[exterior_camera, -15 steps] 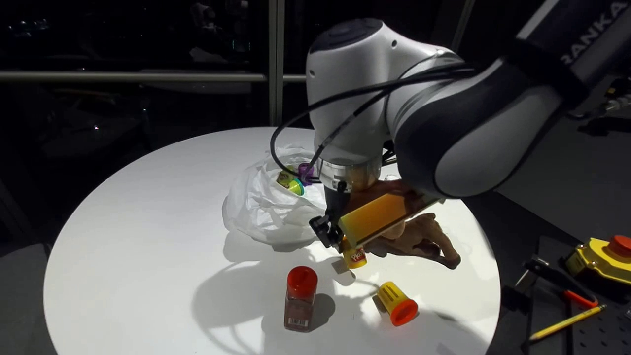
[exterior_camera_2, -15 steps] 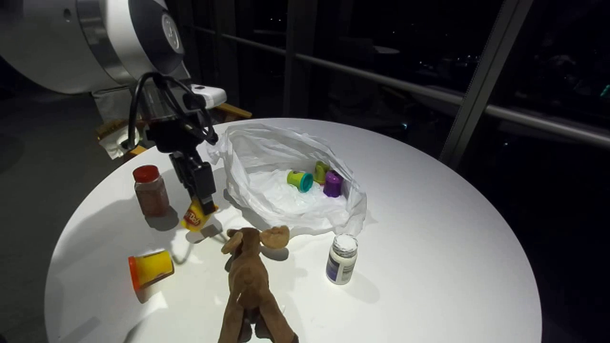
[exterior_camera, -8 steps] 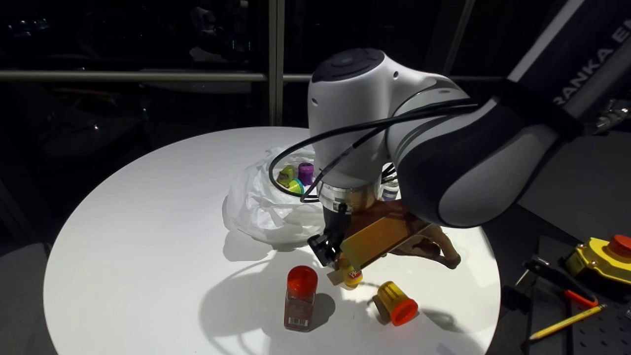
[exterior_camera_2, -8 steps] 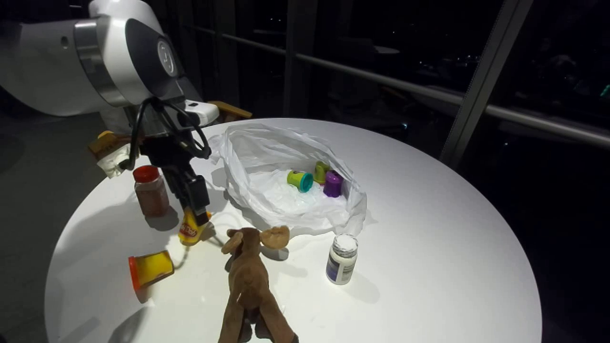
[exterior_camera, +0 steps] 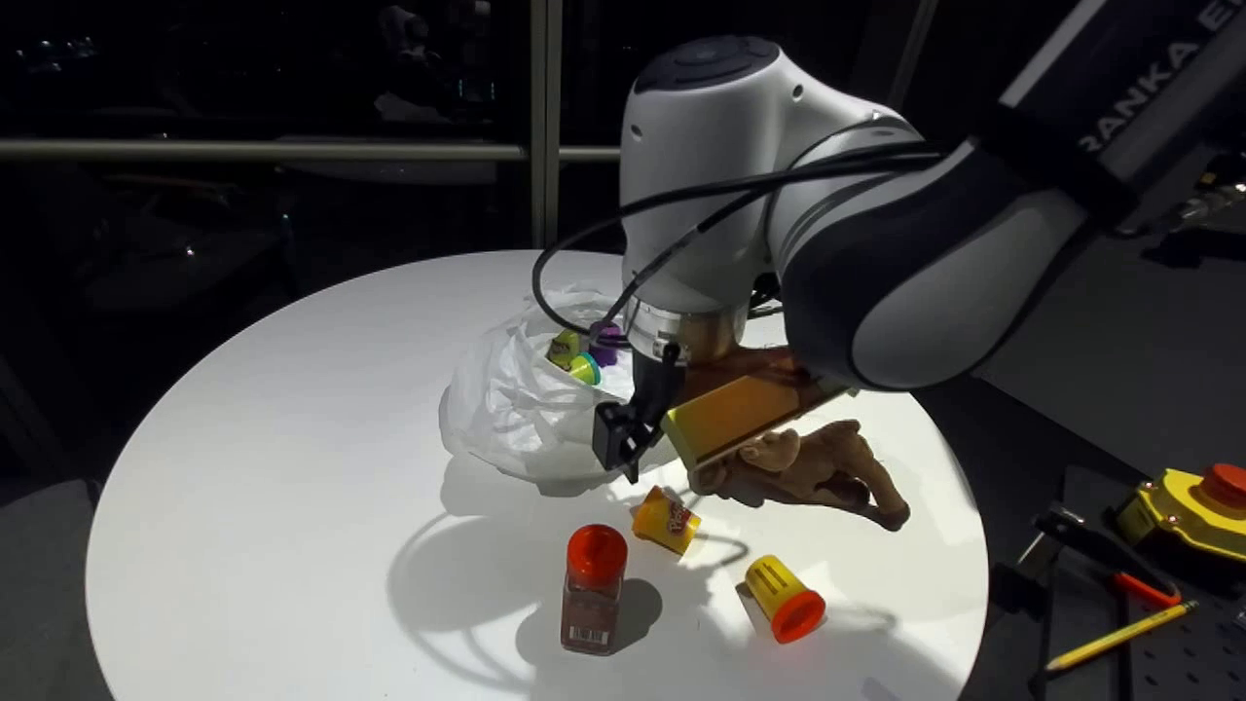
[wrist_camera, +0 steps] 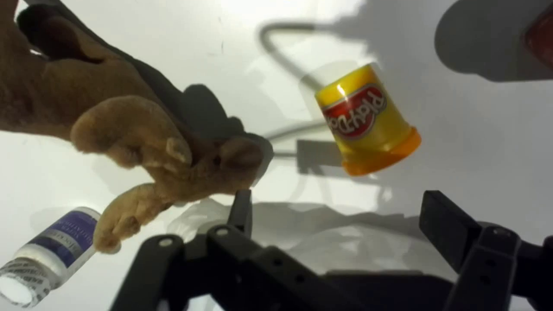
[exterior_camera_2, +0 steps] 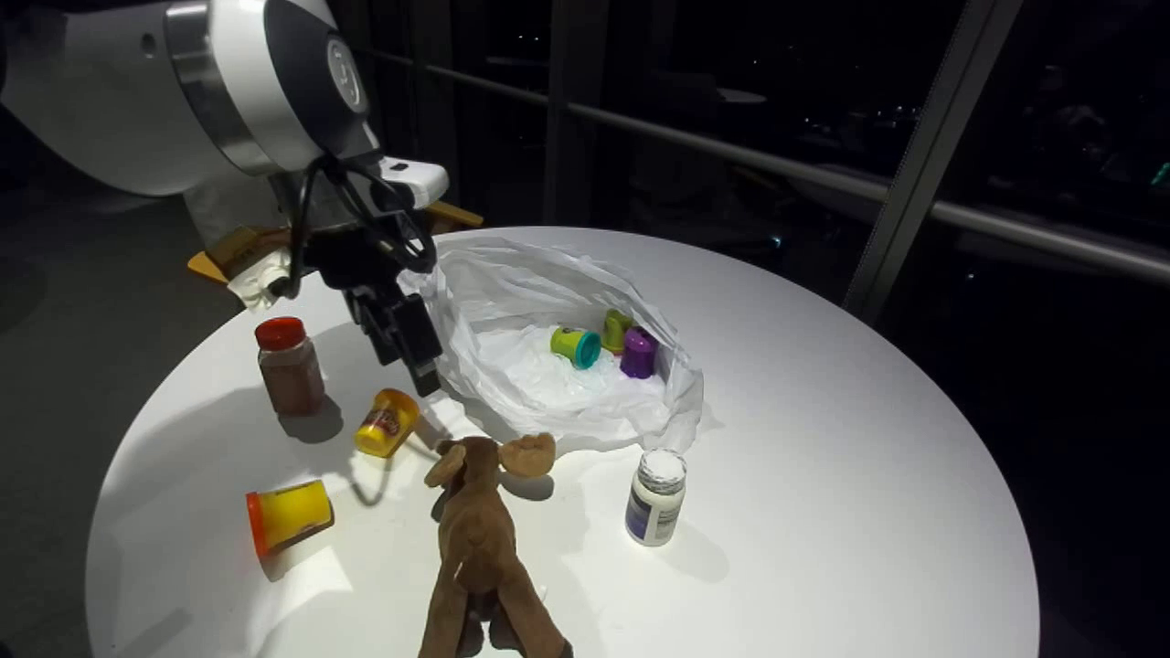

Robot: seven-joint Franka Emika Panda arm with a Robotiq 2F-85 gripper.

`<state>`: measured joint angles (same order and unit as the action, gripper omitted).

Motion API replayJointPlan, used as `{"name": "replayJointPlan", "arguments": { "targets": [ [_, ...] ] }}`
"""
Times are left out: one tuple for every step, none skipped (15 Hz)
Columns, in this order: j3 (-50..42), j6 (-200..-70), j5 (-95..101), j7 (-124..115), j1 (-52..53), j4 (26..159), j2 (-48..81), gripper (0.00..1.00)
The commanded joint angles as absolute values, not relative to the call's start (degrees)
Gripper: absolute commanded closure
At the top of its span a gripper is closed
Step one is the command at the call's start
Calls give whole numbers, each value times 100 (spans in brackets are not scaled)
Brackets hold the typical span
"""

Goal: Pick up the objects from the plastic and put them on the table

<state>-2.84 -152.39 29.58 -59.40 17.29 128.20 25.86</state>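
Bare air fills the gap in my open gripper (wrist_camera: 338,196), which hangs over the white table (exterior_camera: 292,467) beside the near edge of the plastic (exterior_camera_2: 530,283), a crumpled white bag. Just clear of the fingertips (exterior_camera_2: 426,376), a yellow tub with an orange lid (wrist_camera: 367,121) lies on its side on the table. Another yellow tub, red-lidded (exterior_camera_2: 291,514), lies closer to the rim. Out on the table too are a brown plush moose (exterior_camera_2: 480,548), a white bottle (exterior_camera_2: 653,512) and a red-capped jar (exterior_camera_2: 292,375). Inside the bag sit a teal-lidded green tub (exterior_camera_2: 576,347), a yellow-green tub (exterior_camera_2: 615,329) and a purple tub (exterior_camera_2: 639,353).
The moose's head (wrist_camera: 233,164) is close to the gripper's left finger in the wrist view. Beyond the table's edge, an exterior view shows a yellow box with a red button (exterior_camera: 1192,511) and a pencil (exterior_camera: 1119,638).
Gripped between the fingers earlier, the orange-lidded tub was lowered to the table. My gripper has since opened, let it go, and risen toward the bag; the tub now lies tipped over.
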Motion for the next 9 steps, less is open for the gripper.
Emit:
{"name": "replayJointPlan", "arguments": {
  "targets": [
    [-258, -14988, 2415, -5359, 1526, 12658, 2185, 0],
    [-204, -14738, 2153, -5116, 1424, 12515, 2121, 0],
    [-164, -14450, 1913, -4863, 1345, 12377, 2055, 1],
    [-165, -13982, 1698, -4680, 1300, 12162, 1987, 0],
    [-234, -13596, 1631, -4652, 1305, 11922, 1991, 0],
    [-328, -13187, 1716, -4689, 1327, 11645, 1996, 0],
    [-355, -12718, 1787, -4616, 1295, 11366, 1990, 0],
    [-374, -12439, 1857, -4597, 1256, 11105, 2047, 0],
    [-388, -12178, 1936, -4498, 1208, 10846, 2097, 0]
  ]
}}
